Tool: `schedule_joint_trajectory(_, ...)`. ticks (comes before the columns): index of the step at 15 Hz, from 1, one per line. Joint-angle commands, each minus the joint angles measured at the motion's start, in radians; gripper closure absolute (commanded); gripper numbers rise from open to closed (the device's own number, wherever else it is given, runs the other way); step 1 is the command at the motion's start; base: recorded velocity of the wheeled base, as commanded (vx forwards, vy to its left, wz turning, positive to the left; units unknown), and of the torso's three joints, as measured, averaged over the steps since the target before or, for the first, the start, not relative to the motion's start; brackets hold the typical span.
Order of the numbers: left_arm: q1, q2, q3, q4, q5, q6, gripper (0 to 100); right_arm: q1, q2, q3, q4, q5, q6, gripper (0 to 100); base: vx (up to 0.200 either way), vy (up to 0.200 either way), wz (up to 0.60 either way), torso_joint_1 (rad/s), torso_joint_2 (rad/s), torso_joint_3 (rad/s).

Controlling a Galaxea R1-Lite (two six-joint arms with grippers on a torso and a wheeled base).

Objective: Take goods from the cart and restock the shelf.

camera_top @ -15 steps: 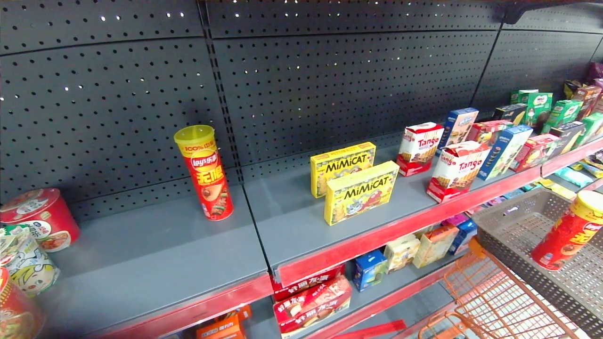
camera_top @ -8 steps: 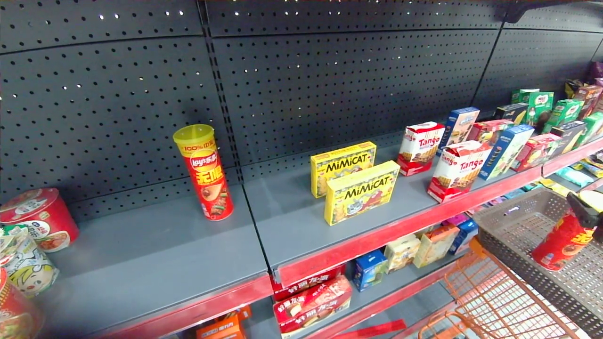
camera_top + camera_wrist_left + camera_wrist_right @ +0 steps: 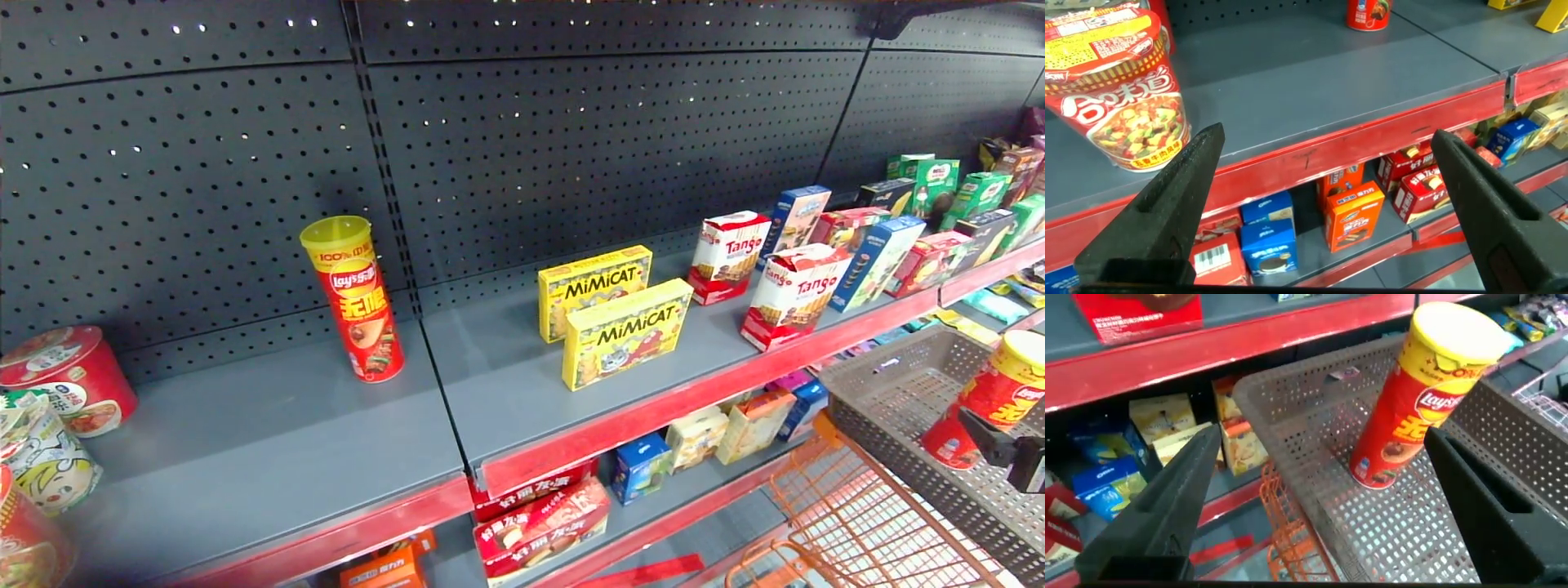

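Observation:
A red chip can with a yellow lid (image 3: 1006, 384) stands upright inside the grey perforated basket (image 3: 898, 384) on the orange cart (image 3: 824, 506). My right gripper (image 3: 1006, 451) hovers just in front of the can's lower half, open and holding nothing. In the right wrist view the chip can (image 3: 1417, 408) stands just ahead of the right gripper (image 3: 1323, 441), whose jaws are spread wide over the basket (image 3: 1290, 408). A matching chip can (image 3: 353, 298) stands upright on the grey shelf (image 3: 269, 441). My left gripper (image 3: 1327, 139) is open, in front of the shelf's red front edge (image 3: 1372, 131).
Cup noodles (image 3: 69, 380) crowd the shelf's left end, one cup noodle (image 3: 1114, 82) close to the left gripper. Yellow boxes (image 3: 620, 331) and wafer packs (image 3: 796, 294) fill the shelf to the right. Lower shelves hold boxed snacks (image 3: 539, 518). Bare shelf surrounds the standing can.
My right gripper entered the head view from the right edge, first near the can's top, and has dropped lower in front of the can. The can has not moved.

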Motion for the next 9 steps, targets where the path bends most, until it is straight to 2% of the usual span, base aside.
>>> schedule_joint_trajectory(1,0.000,0.001,0.000,0.000,0.001,0.000,0,0.003,-0.002,0.001,0.000,-0.001,-0.001,0,0.000,0.000,0.00,0.000,0.00,0.000)
schedule_joint_trajectory(5,0.000,0.001,0.002,0.000,0.001,0.000,0,0.001,0.039,0.016,-0.020,-0.029,-0.014,0,0.000,0.000,0.00,0.000,0.00,0.000)
schedule_joint_trajectory(9,0.000,0.001,0.000,0.000,0.001,0.000,0,0.015,-0.041,0.041,-0.018,-0.116,-0.017,0,0.000,0.000,0.00,0.000,0.00,0.000)
